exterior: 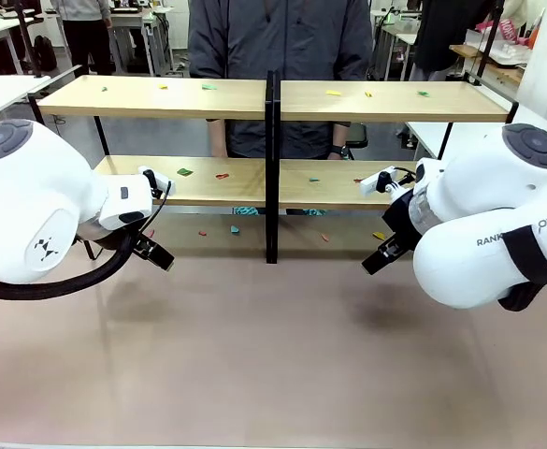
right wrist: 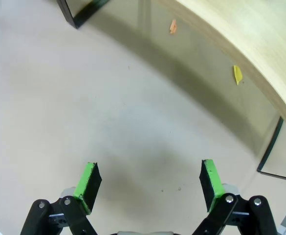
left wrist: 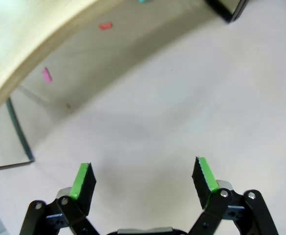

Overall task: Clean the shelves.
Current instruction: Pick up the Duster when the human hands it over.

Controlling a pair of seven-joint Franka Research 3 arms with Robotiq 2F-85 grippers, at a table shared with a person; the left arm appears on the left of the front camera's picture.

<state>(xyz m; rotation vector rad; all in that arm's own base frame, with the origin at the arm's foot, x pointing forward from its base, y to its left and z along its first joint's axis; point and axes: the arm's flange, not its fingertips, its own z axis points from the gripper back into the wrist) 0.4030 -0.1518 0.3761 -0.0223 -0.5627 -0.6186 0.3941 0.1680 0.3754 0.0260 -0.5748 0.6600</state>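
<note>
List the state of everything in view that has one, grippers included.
shelves, upright, both tiers strewn with small coloured scraps, not cleaned yet.
scraps, loose on the boards; more lie on the table beneath.
left gripper, open, empty, low over the table.
right gripper, open, empty, low over the table.

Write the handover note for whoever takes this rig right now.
Open and empty: left pincer and right pincer, both low over the table in front of the shelves.
Small coloured scraps lie on the upper and lower boards and on the table beneath.
Done: nothing visibly cleared.
Left: remove all scraps.
A person stands behind the shelves.
</note>
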